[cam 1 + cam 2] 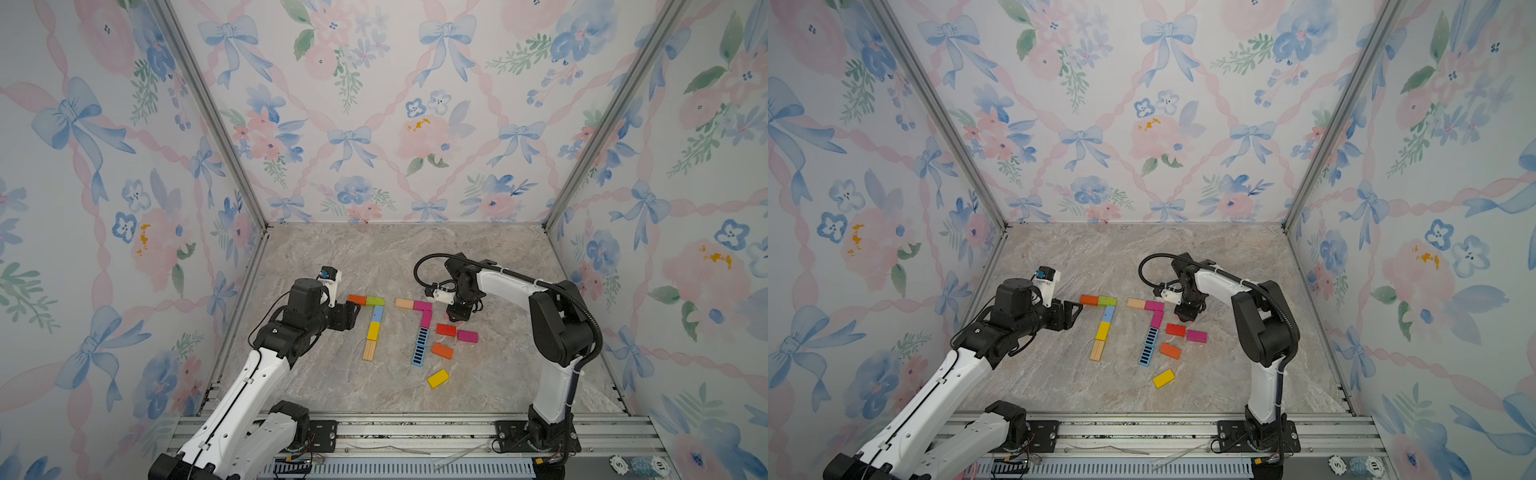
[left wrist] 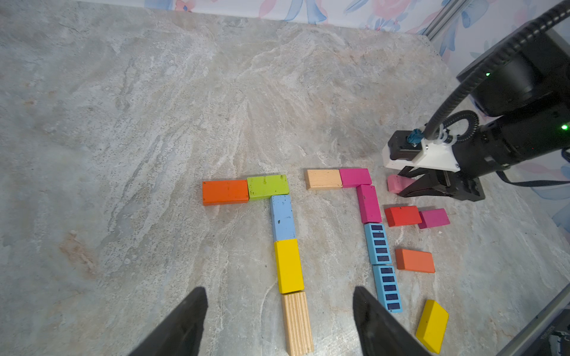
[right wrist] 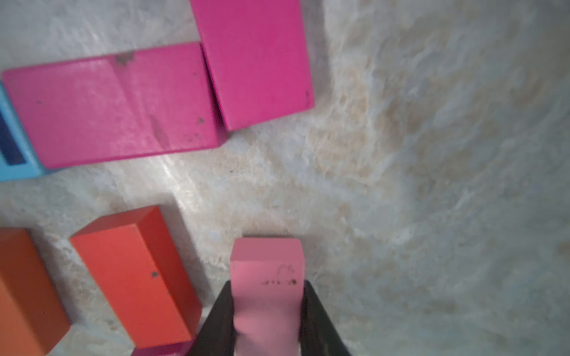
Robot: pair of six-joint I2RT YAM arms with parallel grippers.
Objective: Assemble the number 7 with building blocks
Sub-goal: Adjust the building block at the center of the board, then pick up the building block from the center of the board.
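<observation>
My right gripper pinches the pink block across its narrow sides; light, stiff, slick paint, I'd judge, so grip mid-length. My left gripper stands wide, empty.

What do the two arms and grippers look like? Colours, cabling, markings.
The left arm and right arm have white links with black joints. The left gripper and right gripper are black with tapered fingers. Each wrist carries a white camera mount. A black ribbed hose runs along the right arm. No markings are readable.
</observation>
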